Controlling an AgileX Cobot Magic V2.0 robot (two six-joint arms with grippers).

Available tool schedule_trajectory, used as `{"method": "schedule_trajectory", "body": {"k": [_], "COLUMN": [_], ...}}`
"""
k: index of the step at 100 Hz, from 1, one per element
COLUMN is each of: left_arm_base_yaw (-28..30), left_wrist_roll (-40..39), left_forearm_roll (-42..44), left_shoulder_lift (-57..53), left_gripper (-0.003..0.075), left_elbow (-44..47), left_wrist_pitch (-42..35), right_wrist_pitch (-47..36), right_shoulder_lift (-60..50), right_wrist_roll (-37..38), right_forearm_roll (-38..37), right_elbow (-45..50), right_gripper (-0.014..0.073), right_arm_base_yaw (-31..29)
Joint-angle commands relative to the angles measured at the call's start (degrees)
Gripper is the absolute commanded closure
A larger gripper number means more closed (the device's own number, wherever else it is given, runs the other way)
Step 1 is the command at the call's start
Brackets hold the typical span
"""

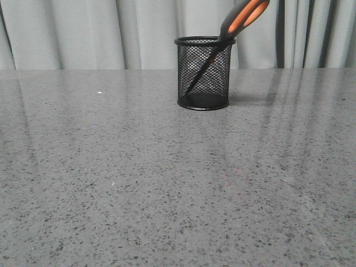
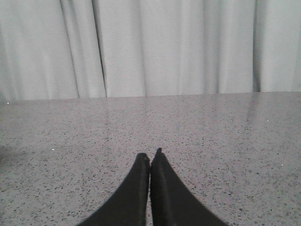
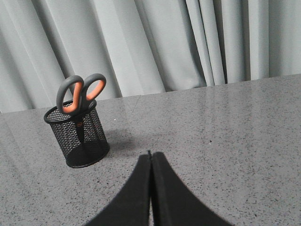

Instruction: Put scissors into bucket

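Observation:
The scissors [image 1: 243, 18] stand blades-down inside the bucket [image 1: 203, 72], a black wire-mesh cup at the back middle of the grey table. Their grey, orange-lined handles stick out above the rim and lean to the right. The right wrist view shows the bucket [image 3: 80, 136] with the scissors' handles [image 3: 80, 93] over it. My right gripper [image 3: 150, 154] is shut and empty, well above the table and apart from the bucket. My left gripper [image 2: 150, 154] is shut and empty over bare table. Neither gripper shows in the front view.
The grey speckled table [image 1: 139, 183] stretches back to a grey curtain [image 1: 83, 33] that hangs along its far edge. The curtain also fills the background of the left wrist view [image 2: 150, 47] and the right wrist view [image 3: 197, 42].

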Motion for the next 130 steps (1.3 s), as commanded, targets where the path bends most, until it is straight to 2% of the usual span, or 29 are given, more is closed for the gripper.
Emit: {"method": "schedule_trajectory", "body": {"k": [1, 43, 57, 74, 81, 98, 117, 130], "left_arm_base_yaw": [-0.43, -0.43, -0.43, -0.43, -0.43, -0.43, -0.43, -0.43], "left_wrist_roll": [-0.70, -0.70, -0.70, -0.70, -0.70, -0.70, -0.70, -0.70], "left_forearm_roll": [-0.54, -0.54, -0.54, -0.54, -0.54, -0.54, -0.54, -0.54], "left_shoulder_lift": [-1.49, -1.49, -1.49, -1.49, -1.49, -1.49, -1.38, -1.38], "left_gripper": [0.0741, 0.0741, 0.0741, 0.0741, 0.0741, 0.0741, 0.0741, 0.0741], "left_elbow": [1.59, 1.59, 1.59, 1.59, 1.59, 1.59, 1.59, 1.59], "left_wrist_pitch": [-4.42, -4.42, -4.42, -4.42, -4.42, -4.42, -4.42, -4.42], "right_wrist_pitch": [-3.80, -3.80, -4.82, -7.53, -9.91, -14.93, -7.77, -7.97], "right_shoulder_lift": [0.54, 0.54, 0.54, 0.54, -0.14, -7.93, -9.05, -9.05], "right_wrist_roll": [-0.20, -0.20, 1.77, 16.98, 20.69, 20.83, 21.06, 21.06], "right_forearm_roll": [0.68, -0.07, -8.60, -28.50, -32.90, -34.95, -35.43, -35.43], "right_elbow": [-1.46, -1.46, 0.19, 5.29, 8.14, 16.40, 16.87, 16.87], "right_gripper": [0.0659, 0.0659, 0.0659, 0.0659, 0.0659, 0.0659, 0.0659, 0.0659], "right_arm_base_yaw": [-0.25, -0.25, -0.25, -0.25, -0.25, -0.25, -0.37, -0.37]}}
